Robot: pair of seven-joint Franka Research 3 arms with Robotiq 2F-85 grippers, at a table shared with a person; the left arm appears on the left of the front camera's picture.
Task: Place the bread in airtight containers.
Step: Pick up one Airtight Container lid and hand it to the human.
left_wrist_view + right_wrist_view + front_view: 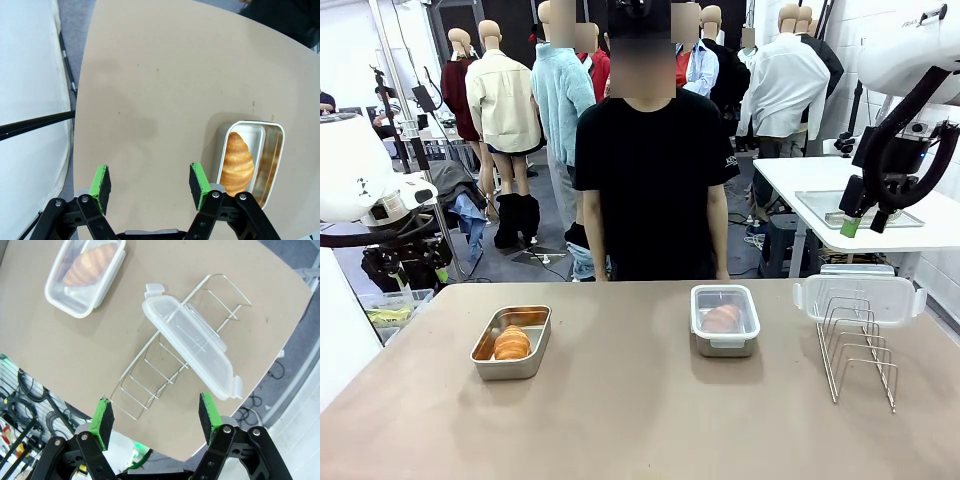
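Bread is seen in both airtight containers on the bench [620, 420]. One croissant [511, 343] lies in the uncovered steel tin [512, 342] toward the bench's left edge, the tin's long side running from the near edge toward the far edge. The second croissant [721, 318] is enclosed in the other tin [725, 320], which is covered by a clear lid and is set right of the middle, closer to the far edge. The two tins are well apart.

A loose clear lid [860, 297] with clip tabs is propped across the far end of a wire rack [858, 345] near the bench's right edge. In the right wrist view it is seen resting aslant on the rack's wires.

The left gripper [150, 185] is held above the bench near its left edge, its jaws spread with nothing between them; the uncovered tin is seen just beside one green pad [198, 184] in the left wrist view. The right gripper [156, 414] is held high over the rack and the loose lid, its jaws likewise spread and empty. In the front view it is seen raised at the upper right.

A person in a black shirt [652, 180] is standing at the far edge, arms down.
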